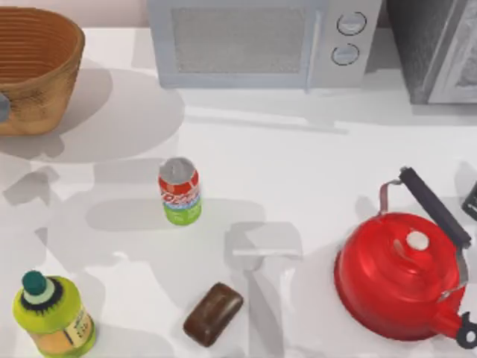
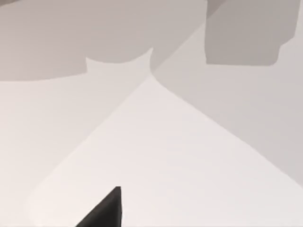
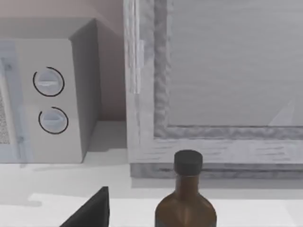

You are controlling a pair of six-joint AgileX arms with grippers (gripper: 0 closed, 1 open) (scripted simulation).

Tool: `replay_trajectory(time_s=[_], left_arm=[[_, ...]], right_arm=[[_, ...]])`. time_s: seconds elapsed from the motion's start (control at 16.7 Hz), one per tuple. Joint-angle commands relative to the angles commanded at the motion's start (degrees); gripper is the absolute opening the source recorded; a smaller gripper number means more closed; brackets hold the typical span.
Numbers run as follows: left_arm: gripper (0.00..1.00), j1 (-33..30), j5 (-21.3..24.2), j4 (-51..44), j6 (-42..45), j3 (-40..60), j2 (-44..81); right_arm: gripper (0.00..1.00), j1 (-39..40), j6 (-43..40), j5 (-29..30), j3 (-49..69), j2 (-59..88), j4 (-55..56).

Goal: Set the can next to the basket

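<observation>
Bright even light; soft overlapping shadows on table (image 1: 298, 164).

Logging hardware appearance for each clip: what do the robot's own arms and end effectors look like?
Little is visible. The left end effector appears as a plain matte black wedge tapering to a point; the right end effector looks the same. Neither visible part bears markings or cables.

Your left gripper (image 2: 108, 212) - a dark wedge of it in the left wrist view, hanging over the bare desk. Your right gripper (image 3: 92, 212) - same dark wedge in the right wrist view, low over the desk, pointed at its far edge. Top view: no part of your right arm (image 1: 471, 201) in sight.
</observation>
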Motion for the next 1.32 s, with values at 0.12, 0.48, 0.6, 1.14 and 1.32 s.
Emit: replay_trajectory(time_s=[0.12, 0.48, 0.6, 1.14, 1.32], left_arm=[[0.62, 0.0, 0.0, 0.0, 0.0, 0.0, 0.0], [0.17, 0.0, 0.0, 0.0, 0.0, 0.0, 0.0], [0.02, 0.0, 0.0, 0.0, 0.0, 0.0, 0.0], [0.0, -0.2, 0.0, 0.0, 0.0, 0.0, -0.1], [0.0, -0.3, -0.6, 0.8, -1.8, 1.0, -0.7]], right_arm=[[1.0, 0.0, 0.0, 0.0, 0.0, 0.0, 0.0], [1.0, 0.0, 0.0, 0.0, 0.0, 0.0, 0.0], [1.0, 0.0, 0.0, 0.0, 0.0, 0.0, 0.0], [1.0, 0.0, 0.0, 0.0, 0.0, 0.0, 0.0], [1.0, 0.0, 0.0, 0.0, 0.0, 0.0, 0.0]])
